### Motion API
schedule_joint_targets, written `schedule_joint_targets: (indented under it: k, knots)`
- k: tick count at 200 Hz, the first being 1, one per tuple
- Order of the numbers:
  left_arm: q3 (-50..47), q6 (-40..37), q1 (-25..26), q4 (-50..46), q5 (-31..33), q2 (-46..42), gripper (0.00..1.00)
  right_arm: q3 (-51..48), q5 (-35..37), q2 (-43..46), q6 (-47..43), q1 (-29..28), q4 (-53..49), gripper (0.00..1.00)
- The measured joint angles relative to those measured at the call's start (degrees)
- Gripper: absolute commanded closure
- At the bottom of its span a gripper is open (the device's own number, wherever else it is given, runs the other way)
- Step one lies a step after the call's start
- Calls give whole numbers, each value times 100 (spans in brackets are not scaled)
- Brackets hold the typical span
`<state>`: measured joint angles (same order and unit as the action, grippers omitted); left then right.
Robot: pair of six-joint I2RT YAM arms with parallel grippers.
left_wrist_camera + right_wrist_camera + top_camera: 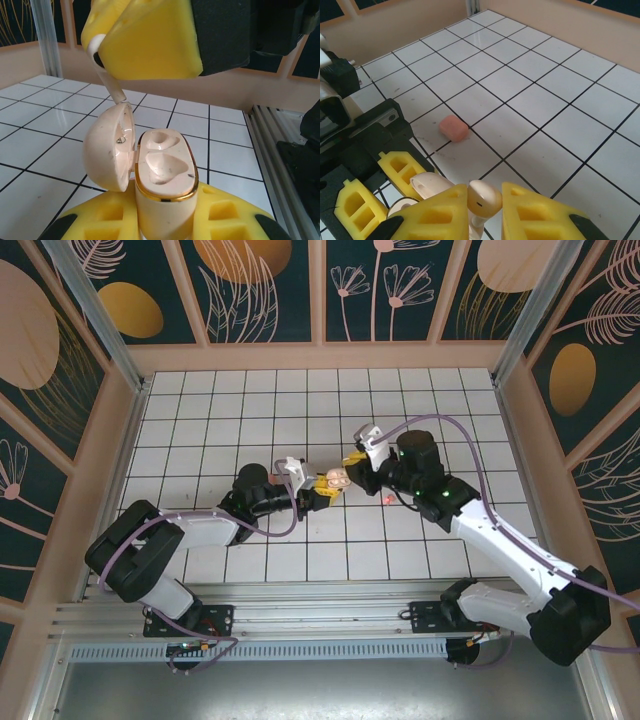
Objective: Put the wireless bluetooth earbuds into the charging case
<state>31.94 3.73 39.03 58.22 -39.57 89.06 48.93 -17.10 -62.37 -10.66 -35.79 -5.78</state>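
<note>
A beige, gold-rimmed charging case (165,185) is standing upright in the left gripper's (318,496) jaws, lid swung open to one side, both pockets empty, while a beige earbud (484,197) is hanging in the right gripper's (485,215) jaws just above and a pinkish-red block (453,128) is lying on the tiled desk (545,100).

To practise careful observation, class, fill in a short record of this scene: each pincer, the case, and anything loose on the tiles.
left pincer: shut on charging case, held upright
case lid: open, swung to one side
sockets: both empty
right pincer: shut on pale earbud, just above the case, not yet in
loose: pink piece lying on tiled table
</note>
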Motion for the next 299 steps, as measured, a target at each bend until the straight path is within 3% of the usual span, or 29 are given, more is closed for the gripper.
schedule_joint_targets:
  k: [82,299]
  knots:
    - [0,153,0,210,105,52,85,-39,-7,350,4,-11,7,81]
    - [2,354,0,367,133,-42,85,-92,-251,170,0,-42,-7,81]
